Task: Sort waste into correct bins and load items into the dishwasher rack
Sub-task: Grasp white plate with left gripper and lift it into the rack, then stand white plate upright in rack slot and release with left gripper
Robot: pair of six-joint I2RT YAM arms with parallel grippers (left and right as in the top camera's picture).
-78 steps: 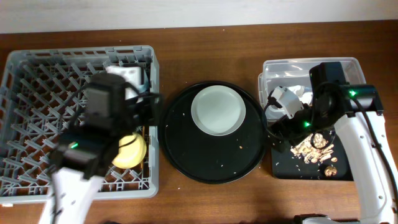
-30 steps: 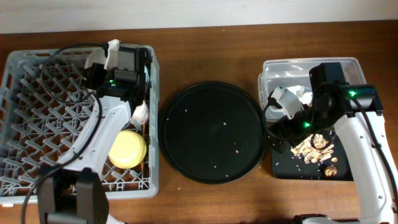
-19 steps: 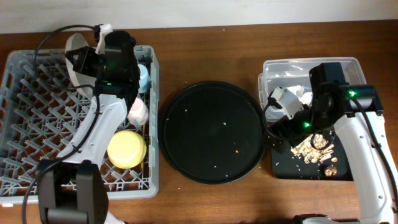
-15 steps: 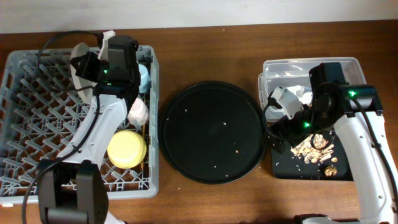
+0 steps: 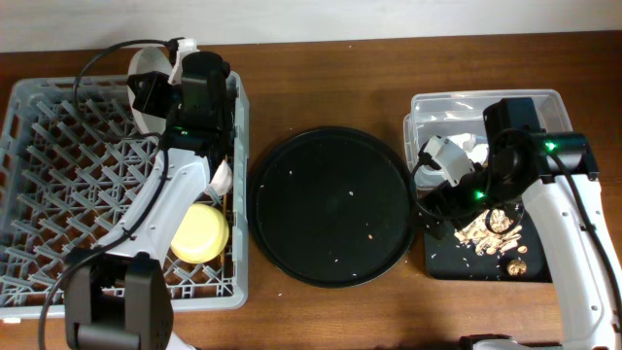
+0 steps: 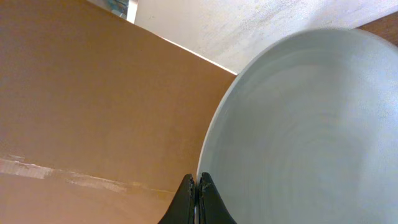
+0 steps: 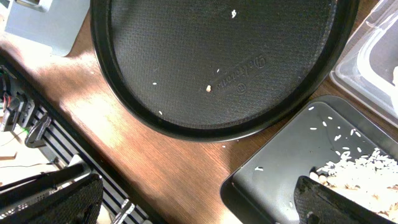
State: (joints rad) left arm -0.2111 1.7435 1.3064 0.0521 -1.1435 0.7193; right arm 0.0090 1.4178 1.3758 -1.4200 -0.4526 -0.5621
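- Only the left wrist view shows the grip: the left gripper [image 6: 196, 182] has its fingers pressed together on the rim of the pale round plate [image 6: 298, 137].
- The overhead view places that plate, tilted on edge, at the back edge of the dishwasher rack [image 5: 39, 204]. Open pegs lie to its left, and the yellow bowl [image 5: 199, 231] and pink cup [image 5: 222, 175] sit along the right side.
- The right wrist view shows the right gripper [image 7: 198, 186] spread and empty, between the round black tray [image 7: 217, 62] and the flat black tray [image 7: 280, 180] holding food scraps [image 7: 367, 171].
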